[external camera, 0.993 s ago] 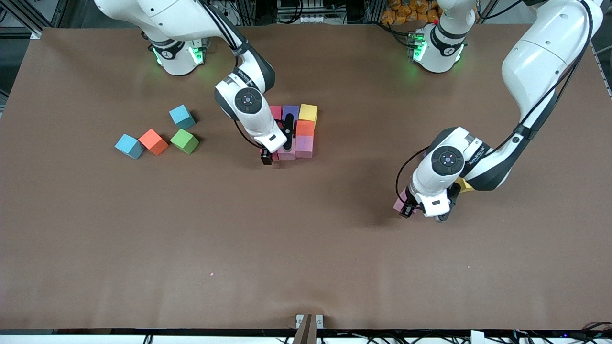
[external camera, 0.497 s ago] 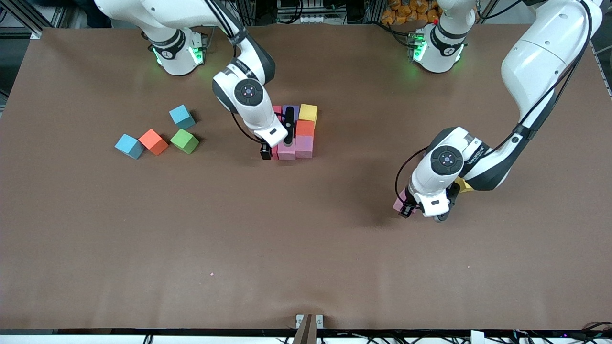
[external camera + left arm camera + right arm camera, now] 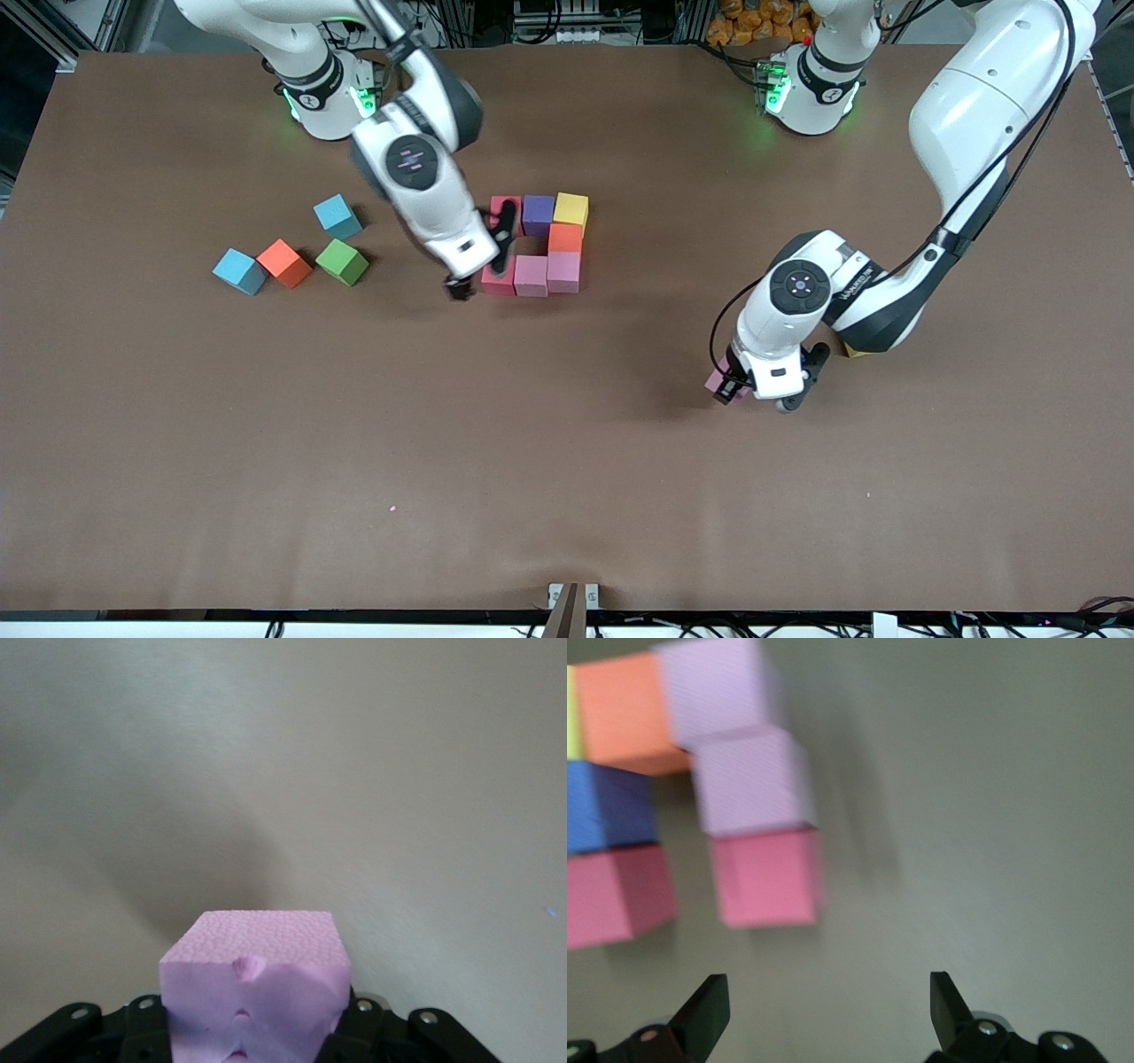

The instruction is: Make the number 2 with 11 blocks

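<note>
Front view shows the right hand (image 3: 478,257) with fingers wide and nothing in it, over the red block (image 3: 497,282) at the end of the unfinished figure (image 3: 540,241). The left hand (image 3: 753,390) grips a pink block (image 3: 255,979), up over bare worktop (image 3: 567,461) toward the left arm's end. I judge the step is carrying this block. Next it must be set flush beside the red block's free end, without pushing its neighbours.
</note>
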{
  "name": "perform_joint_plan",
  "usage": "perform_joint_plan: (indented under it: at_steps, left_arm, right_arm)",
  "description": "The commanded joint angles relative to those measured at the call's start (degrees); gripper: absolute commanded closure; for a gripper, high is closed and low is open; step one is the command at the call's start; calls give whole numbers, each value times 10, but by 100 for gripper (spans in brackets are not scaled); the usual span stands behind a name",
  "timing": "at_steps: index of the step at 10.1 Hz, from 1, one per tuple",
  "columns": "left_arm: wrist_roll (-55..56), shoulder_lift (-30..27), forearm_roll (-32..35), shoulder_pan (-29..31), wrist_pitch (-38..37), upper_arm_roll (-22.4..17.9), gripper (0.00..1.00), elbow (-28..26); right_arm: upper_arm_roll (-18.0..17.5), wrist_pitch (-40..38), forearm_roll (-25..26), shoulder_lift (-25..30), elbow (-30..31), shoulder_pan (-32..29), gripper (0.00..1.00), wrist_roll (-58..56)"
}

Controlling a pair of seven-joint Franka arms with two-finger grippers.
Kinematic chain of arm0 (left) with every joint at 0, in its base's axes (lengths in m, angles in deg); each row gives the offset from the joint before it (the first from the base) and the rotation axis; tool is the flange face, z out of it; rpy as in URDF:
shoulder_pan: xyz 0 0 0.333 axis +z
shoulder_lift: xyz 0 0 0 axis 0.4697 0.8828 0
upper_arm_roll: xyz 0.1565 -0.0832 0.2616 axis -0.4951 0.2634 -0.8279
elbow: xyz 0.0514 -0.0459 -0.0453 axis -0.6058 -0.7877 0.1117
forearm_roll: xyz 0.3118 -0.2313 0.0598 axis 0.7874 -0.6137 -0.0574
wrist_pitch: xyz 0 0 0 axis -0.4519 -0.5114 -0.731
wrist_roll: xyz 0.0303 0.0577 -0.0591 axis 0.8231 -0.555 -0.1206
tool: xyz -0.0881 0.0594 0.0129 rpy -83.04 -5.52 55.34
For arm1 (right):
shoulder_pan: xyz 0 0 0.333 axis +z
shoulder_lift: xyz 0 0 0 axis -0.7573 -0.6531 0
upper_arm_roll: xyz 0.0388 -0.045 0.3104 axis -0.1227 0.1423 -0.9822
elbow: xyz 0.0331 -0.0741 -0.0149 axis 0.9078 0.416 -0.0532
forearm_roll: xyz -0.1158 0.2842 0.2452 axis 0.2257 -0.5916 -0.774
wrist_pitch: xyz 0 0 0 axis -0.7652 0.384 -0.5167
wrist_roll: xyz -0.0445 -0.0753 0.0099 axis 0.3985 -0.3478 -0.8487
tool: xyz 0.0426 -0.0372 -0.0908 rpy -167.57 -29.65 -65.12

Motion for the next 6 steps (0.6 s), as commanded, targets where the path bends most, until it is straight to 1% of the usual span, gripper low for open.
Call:
perform_joint_plan:
  at_steps: [1, 2, 3, 4, 5, 6]
  left_arm:
    - [-38, 17, -26, -56, -10, -6, 47, 56]
    - [-42, 30, -51, -98, -11, -15, 47, 93]
    - [-54, 33, -61, -161, -11, -58, 47, 125]
    - [-68, 42, -69, -219, -11, -96, 47, 156]
    - [-85, 66, -80, -272, -10, -124, 47, 204]
    - [-87, 90, -82, -316, -9, -142, 47, 247]
  right_arm:
    - [38, -8, -7, 20, 0, -67, 0, 6]
    - [39, -8, 7, 17, -13, -111, 0, -3]
    - [39, -8, 14, 13, -14, -162, 0, -29]
    - [39, -11, 14, 13, -12, -197, 0, -56]
    - [37, -13, 11, 12, -2, -250, 0, -83]
    - [35, -14, 11, 13, 8, -289, 0, -101]
